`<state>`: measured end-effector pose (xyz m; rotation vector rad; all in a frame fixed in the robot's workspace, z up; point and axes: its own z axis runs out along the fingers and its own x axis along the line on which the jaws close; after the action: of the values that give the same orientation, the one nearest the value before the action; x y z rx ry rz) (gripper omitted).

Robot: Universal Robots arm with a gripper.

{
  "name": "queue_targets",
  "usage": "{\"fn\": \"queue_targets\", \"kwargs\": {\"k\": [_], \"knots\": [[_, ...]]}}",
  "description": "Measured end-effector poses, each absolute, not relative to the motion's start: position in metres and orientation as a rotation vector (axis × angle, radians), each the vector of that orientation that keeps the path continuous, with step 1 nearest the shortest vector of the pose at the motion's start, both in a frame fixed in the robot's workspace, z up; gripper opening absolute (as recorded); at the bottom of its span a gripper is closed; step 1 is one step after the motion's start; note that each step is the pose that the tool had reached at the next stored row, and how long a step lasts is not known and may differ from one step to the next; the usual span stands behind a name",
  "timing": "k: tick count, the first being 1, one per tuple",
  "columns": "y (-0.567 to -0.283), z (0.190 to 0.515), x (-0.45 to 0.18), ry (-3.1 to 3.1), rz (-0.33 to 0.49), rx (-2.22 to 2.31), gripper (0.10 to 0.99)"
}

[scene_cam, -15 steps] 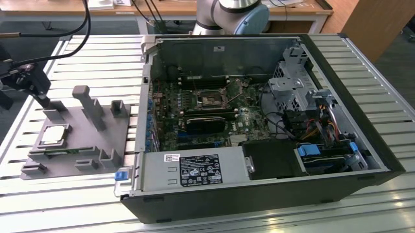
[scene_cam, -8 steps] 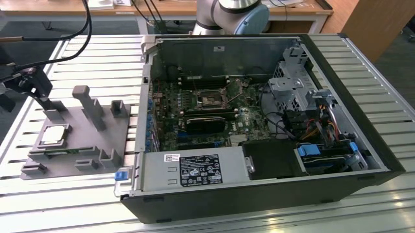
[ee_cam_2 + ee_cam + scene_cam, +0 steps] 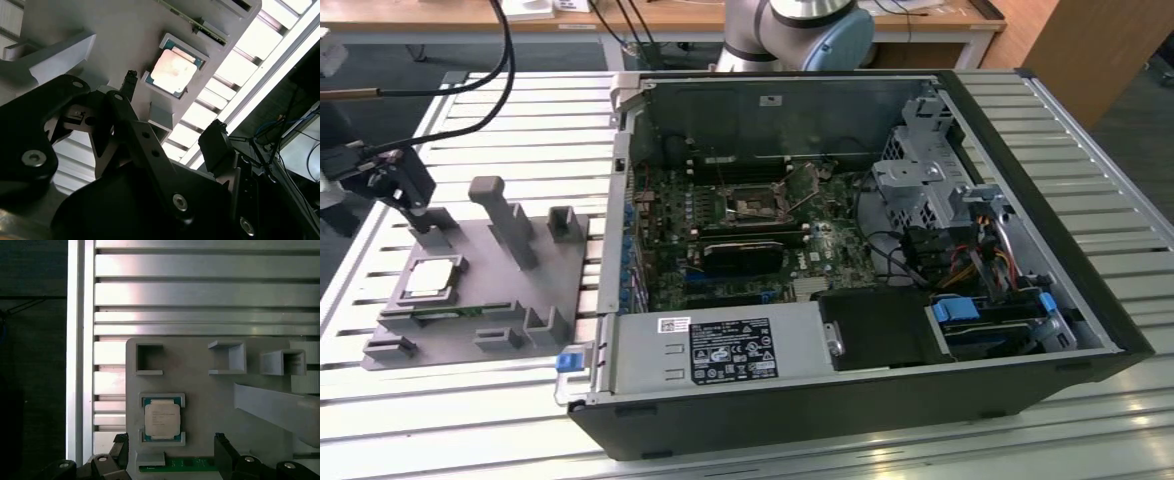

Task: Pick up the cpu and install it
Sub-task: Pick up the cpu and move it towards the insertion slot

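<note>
At the exterior view's lower left, the small square silvery-grey cpu lies in the grey plastic tray on the slatted tabletop; your gripper hovers over it, fingers spread open, holding nothing.

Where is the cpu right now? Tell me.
The cpu lies flat in a square recess of the grey tray, at the exterior view's left, beside the open computer case.

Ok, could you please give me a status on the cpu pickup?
Open gripper above the grey tray. The cpu in its pocket, not gripped. Nothing covering it.
</note>
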<state>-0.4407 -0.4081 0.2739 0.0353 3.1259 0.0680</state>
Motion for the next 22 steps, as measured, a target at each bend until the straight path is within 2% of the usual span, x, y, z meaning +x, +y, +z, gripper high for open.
{"fn": "queue_targets", "kwargs": {"k": [22], "knots": [[-0.408, 0.261, -0.437, 3.126, 0.068, 0.035, 0.776]]}}
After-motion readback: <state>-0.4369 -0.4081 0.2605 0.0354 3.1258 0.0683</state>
